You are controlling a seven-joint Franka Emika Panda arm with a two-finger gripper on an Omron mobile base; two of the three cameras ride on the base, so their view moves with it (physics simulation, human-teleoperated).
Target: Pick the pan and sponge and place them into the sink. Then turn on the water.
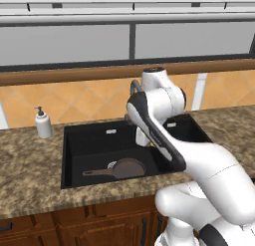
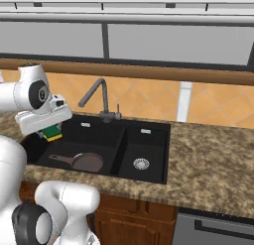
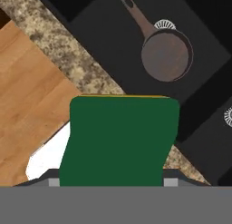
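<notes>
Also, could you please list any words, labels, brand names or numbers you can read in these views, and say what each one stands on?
No readable text in any view.
Soap dispenser: plain white, no label.
Sponge: plain green face, no print.
Pan: unmarked.
Sink: small pale marks on the back walls, too small to read as text.
Faucet: no marking visible.

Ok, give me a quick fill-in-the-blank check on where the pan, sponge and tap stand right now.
1. The pan lies in the ____ basin of the sink.
2. The claw is shut on the ____.
3. From the faucet, ____ water runs.
4. The soap dispenser stands on the ____ beside the sink.

Missing words: large; sponge; no; counter
</notes>
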